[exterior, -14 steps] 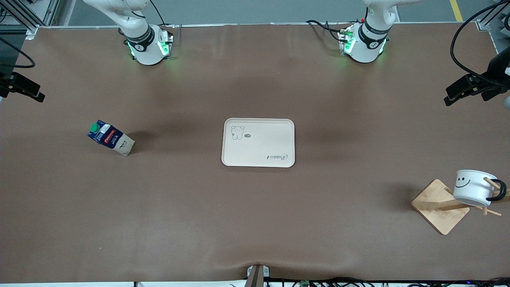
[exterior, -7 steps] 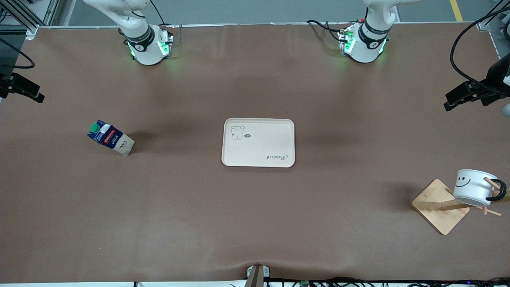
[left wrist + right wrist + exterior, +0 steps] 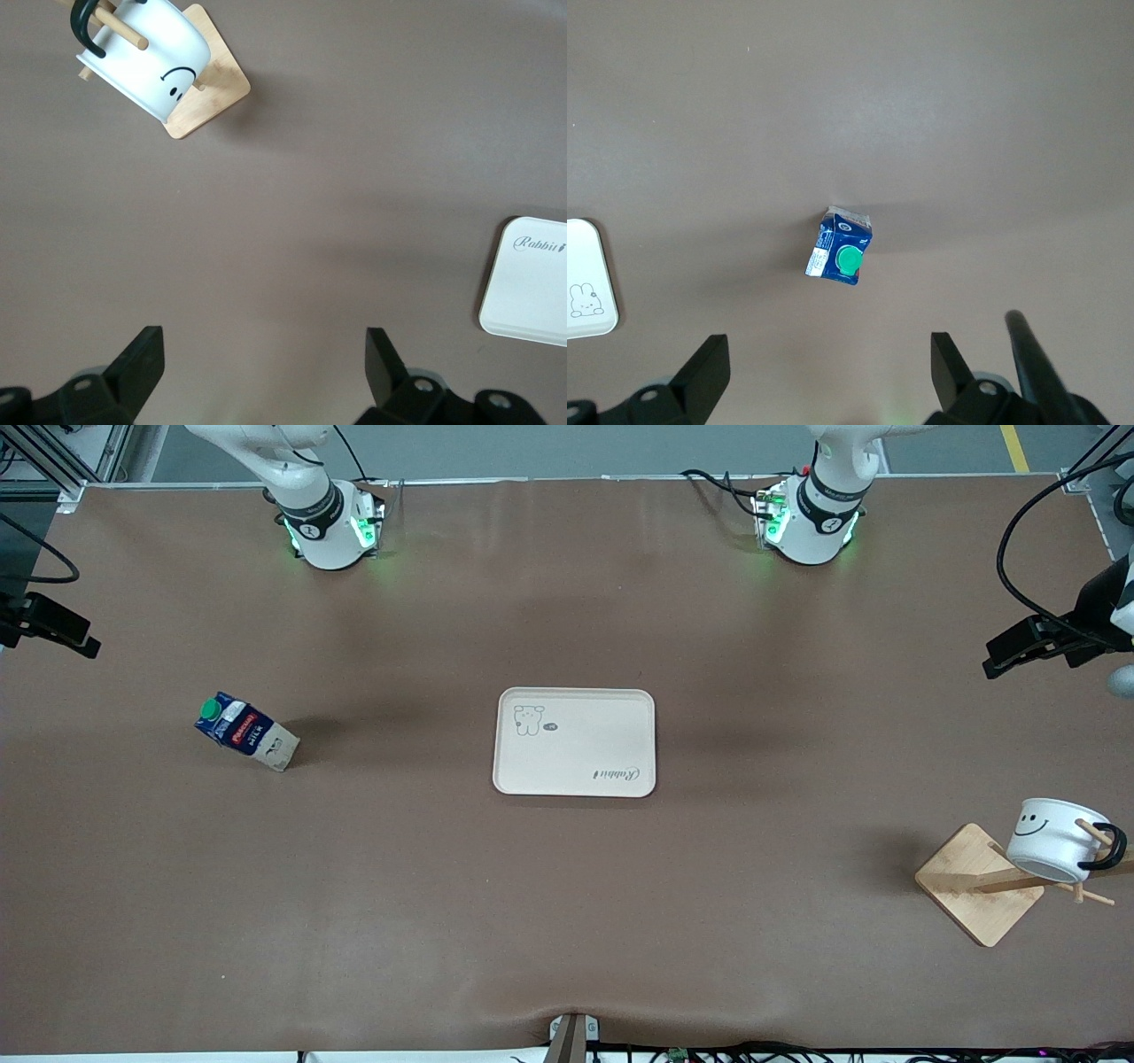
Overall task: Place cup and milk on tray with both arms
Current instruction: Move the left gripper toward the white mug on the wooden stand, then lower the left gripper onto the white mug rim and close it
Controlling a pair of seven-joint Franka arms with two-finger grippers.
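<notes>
Brown matting covers the whole table (image 3: 567, 921), faintly creased along the edge nearest the front camera, with grey floor showing past the green-lit arm bases. At the middle lies the tray (image 3: 574, 741) — cream, bare, its rabbit drawing toward the right arm's end. The milk (image 3: 246, 732) stands on the mat well apart from the tray toward the right arm's end, green cap up. The cup (image 3: 1060, 840) hangs tilted on a peg of a wooden rack (image 3: 979, 884), well apart from the tray toward the left arm's end and nearer the front camera. The left gripper (image 3: 264, 354) hovers high over bare mat between the tray and rack, fingers spread and holding nothing. The right gripper (image 3: 830, 359) hangs high over the mat near the milk — likewise spread wide, nothing in it.
</notes>
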